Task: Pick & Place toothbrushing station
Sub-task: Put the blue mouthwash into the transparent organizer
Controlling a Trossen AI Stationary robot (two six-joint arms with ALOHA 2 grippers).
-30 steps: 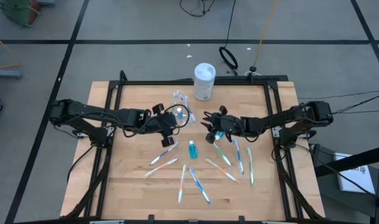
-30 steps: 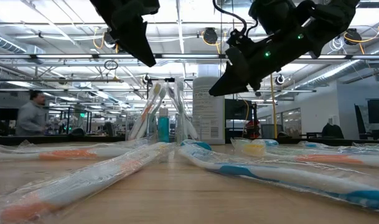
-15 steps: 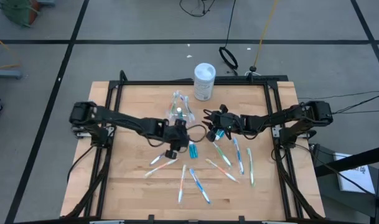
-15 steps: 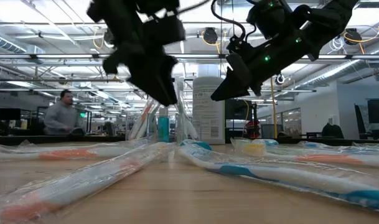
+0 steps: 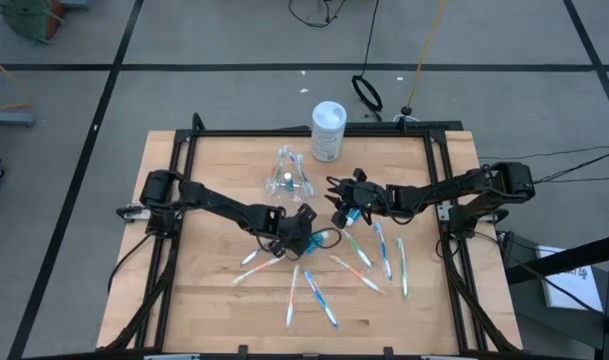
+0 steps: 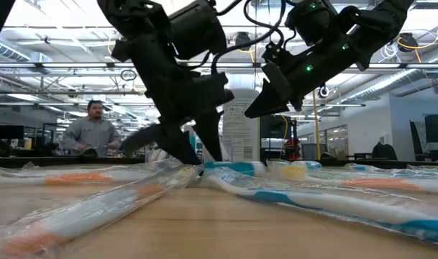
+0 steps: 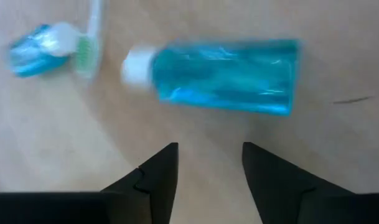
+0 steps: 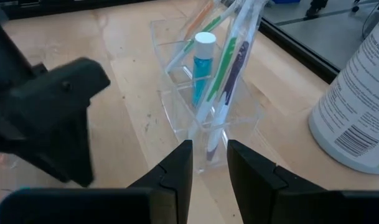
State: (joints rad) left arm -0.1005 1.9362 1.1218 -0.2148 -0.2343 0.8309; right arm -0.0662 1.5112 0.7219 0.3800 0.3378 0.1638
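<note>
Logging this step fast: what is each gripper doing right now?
Left gripper: open, empty, just short of the blue toothpaste tube lying on the table.
Right gripper: narrowly open, empty, facing the clear cup.

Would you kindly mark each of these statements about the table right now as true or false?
1. The left pincer is open just short of a blue toothpaste tube lying on the wood. True.
2. That tube's cap is missing. False: a white cap is on it.
3. The clear organizer holds toothbrushes and a blue tube upright. True.
4. The white cylindrical container lies tipped over at the table's centre. False: it stands upright at the far edge.
5. The right pincer grips a toothbrush. False: nothing sits between its fingers.
</note>
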